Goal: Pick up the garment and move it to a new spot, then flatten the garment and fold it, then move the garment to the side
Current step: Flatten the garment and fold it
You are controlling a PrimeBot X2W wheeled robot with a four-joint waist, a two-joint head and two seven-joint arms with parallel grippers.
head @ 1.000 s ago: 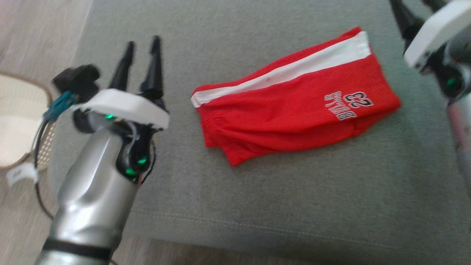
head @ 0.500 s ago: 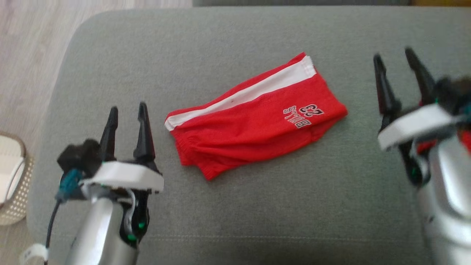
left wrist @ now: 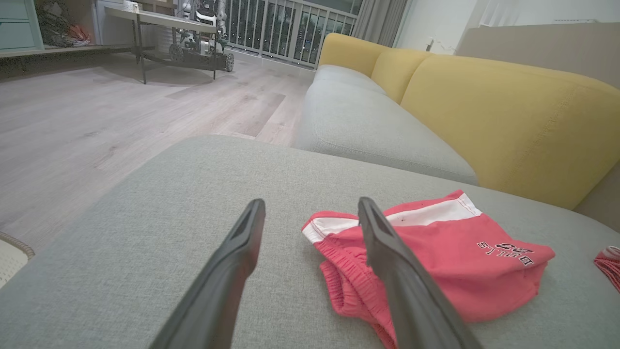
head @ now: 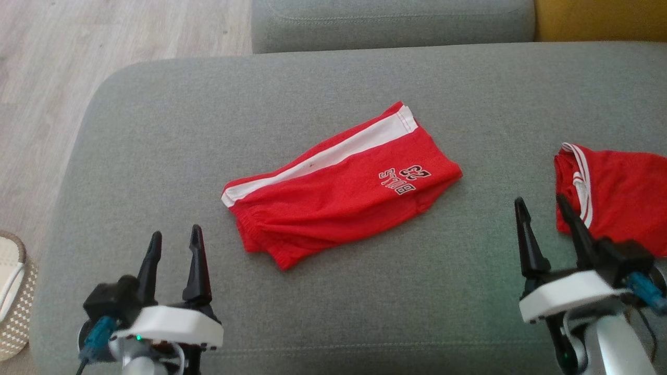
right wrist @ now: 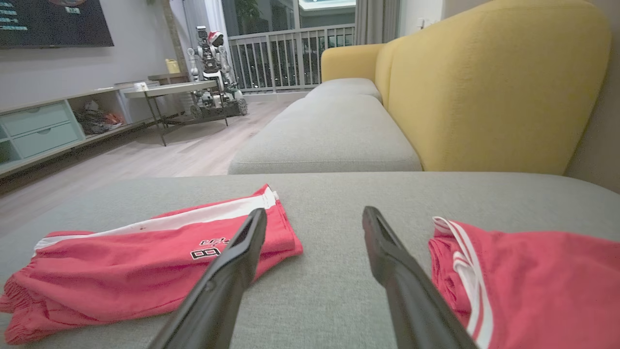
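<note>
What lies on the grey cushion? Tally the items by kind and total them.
Red shorts with white stripe: 1
Red garment with striped trim: 1
Total: 2

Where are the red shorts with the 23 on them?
In the head view the red shorts lie in the middle of the grey cushion, ahead and right of the left end effector, with a second red garment to their right.
</note>
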